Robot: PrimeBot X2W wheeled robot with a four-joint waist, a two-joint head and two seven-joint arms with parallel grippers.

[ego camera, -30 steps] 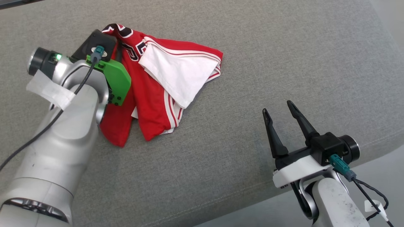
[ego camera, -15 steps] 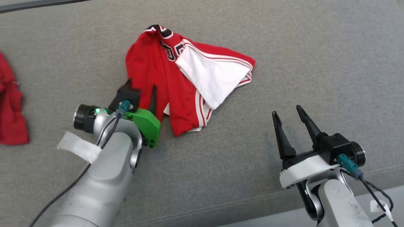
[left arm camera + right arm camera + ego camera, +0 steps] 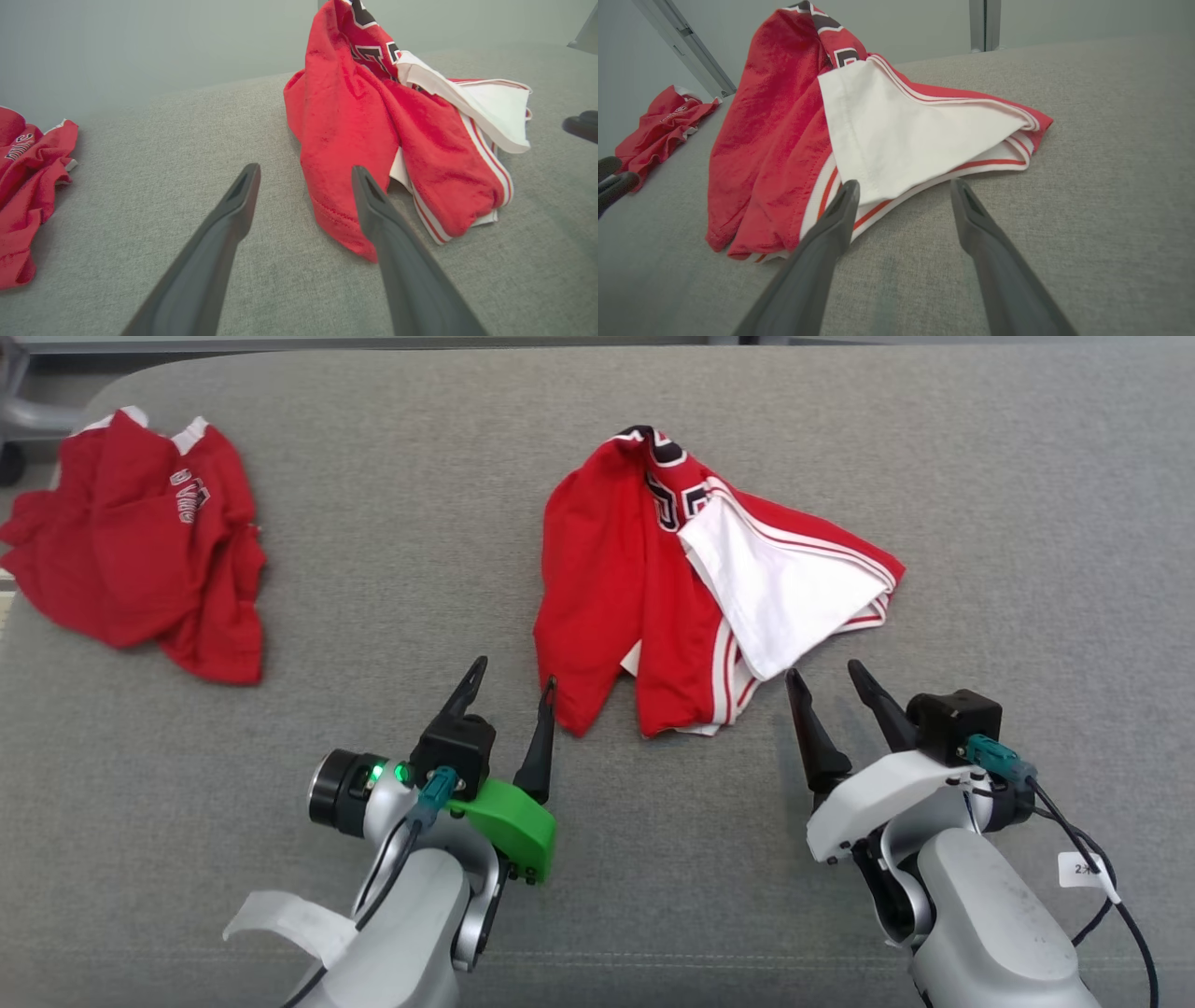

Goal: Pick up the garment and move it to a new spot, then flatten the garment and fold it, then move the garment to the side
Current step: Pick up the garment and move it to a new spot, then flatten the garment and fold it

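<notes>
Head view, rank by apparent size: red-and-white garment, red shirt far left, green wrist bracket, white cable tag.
1. red-and-white garment
2. red shirt, somewhat smaller, but it lies farther off and reaches the frame edge
3. green bracket
4. white cable tag

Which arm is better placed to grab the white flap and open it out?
Right. The right tool, open, sits just short of the white flap; the left tool faces the red hem, farther off.
</notes>
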